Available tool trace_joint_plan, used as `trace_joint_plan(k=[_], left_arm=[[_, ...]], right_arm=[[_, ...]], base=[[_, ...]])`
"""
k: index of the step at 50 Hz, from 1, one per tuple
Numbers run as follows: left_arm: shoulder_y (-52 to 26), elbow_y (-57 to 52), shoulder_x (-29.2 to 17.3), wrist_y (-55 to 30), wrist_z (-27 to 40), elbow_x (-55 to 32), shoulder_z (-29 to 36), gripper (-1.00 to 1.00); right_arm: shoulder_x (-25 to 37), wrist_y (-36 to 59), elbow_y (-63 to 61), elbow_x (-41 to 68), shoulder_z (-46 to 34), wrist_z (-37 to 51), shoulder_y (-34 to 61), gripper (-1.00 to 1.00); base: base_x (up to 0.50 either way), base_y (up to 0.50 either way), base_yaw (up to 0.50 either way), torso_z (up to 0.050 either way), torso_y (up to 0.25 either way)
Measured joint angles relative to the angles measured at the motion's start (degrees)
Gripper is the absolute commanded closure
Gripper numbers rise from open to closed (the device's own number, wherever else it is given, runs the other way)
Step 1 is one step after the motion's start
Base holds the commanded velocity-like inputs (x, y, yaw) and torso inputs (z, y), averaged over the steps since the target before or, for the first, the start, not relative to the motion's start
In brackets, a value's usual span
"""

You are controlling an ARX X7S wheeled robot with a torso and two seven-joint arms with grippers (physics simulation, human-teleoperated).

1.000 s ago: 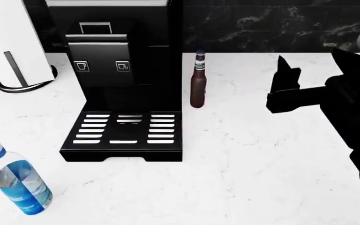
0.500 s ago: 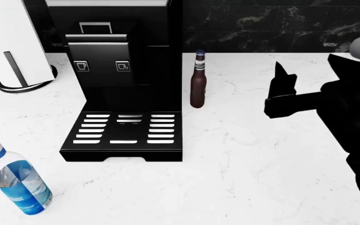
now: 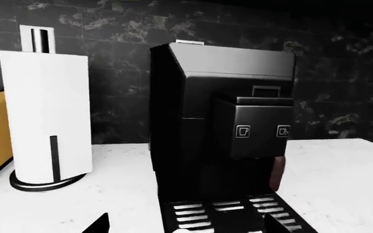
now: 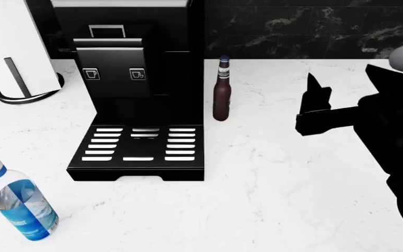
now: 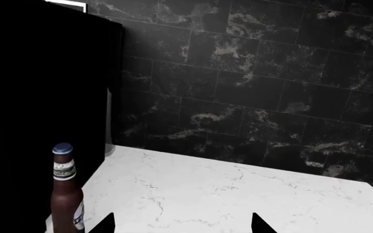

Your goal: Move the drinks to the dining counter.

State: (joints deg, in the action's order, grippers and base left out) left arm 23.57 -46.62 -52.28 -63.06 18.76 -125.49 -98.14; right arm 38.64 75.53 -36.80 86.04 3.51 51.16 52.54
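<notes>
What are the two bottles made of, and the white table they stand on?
The beer bottle looks like dark brown glass, glossy. The water bottle looks like thin clear plastic; you see through it. The counter looks like white marble with faint grey veins, though it could be imitation.

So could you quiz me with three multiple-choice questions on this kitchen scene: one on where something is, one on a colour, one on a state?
1. Where does the beer bottle stand?
A. Right beside the coffee machine
B. On its drip tray
C. Next to the paper towel roll

2. What colour is the water bottle cap?
A. Red
B. Blue
C. White

3. What is the right tool doing?
A. Gripping the beer bottle
B. Gripping the water bottle
C. Holding nothing, apart from both bottles

Answers: 1 A, it stands just off the machine's side; 2 B, the cap shows blue; 3 C, bare counter lies between tool and bottle.
</notes>
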Motion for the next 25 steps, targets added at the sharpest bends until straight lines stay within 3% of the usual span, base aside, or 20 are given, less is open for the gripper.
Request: trace_joint_plan(k=[25], left_arm=[[8.46,-0.24,-1.66,-10.13,-0.58,-11.27,-12.74,-1.00]], right_arm=[[1.01,-1.44,-0.44,0.28,-0.28,-0.26,-1.02,-1.00]], base=[[0.00,0.00,0.00,0.000,0.000]])
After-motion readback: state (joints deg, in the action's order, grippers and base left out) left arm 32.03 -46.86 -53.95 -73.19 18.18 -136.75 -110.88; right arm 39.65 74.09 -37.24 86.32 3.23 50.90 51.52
